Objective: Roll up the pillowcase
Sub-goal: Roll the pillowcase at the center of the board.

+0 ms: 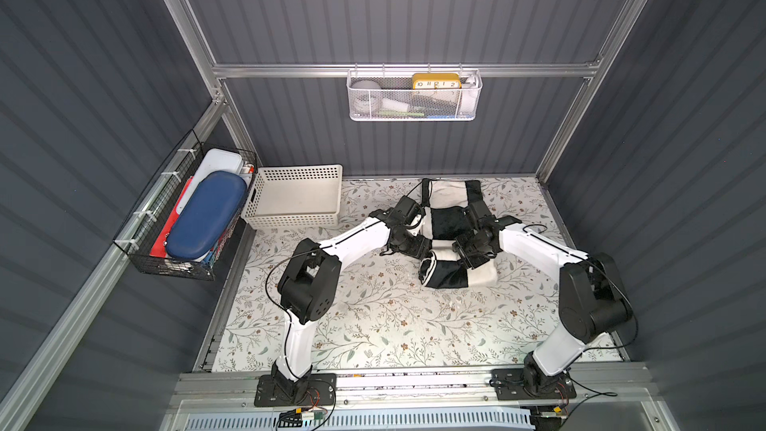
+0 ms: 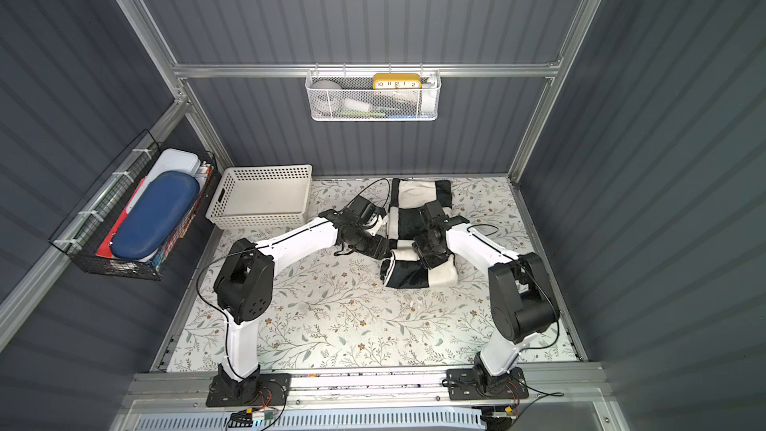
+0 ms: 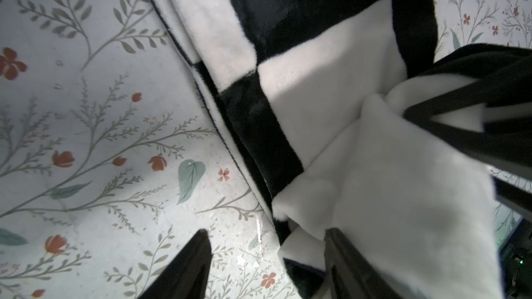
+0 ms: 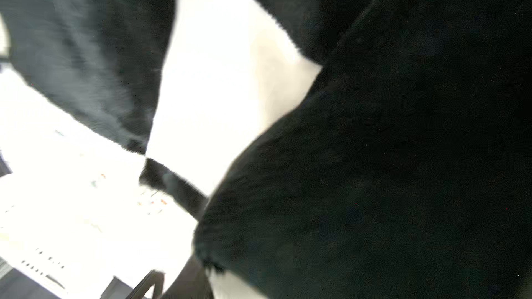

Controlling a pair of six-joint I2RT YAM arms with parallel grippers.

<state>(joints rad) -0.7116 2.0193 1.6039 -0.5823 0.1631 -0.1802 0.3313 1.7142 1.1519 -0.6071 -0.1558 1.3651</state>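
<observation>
Nearest you, the floral table covering (image 1: 385,325) lies bare: free room, though the rolling probably runs away from it. Pillowcase (image 1: 445,221): near end wound into a fat roll, the remainder flat toward the back wall (image 1: 373,147). Left gripper (image 3: 265,231) sits at the roll's left end, jaws apart, one finger over the table, the other at the cloth, nothing pinched; likely there to steady that end. Right gripper (image 1: 473,259) is on top of the roll; it is opening, not clamped, though its wrist view is blurred. The flat tail ends near the wall, and the basket (image 1: 296,221) stands well left.
</observation>
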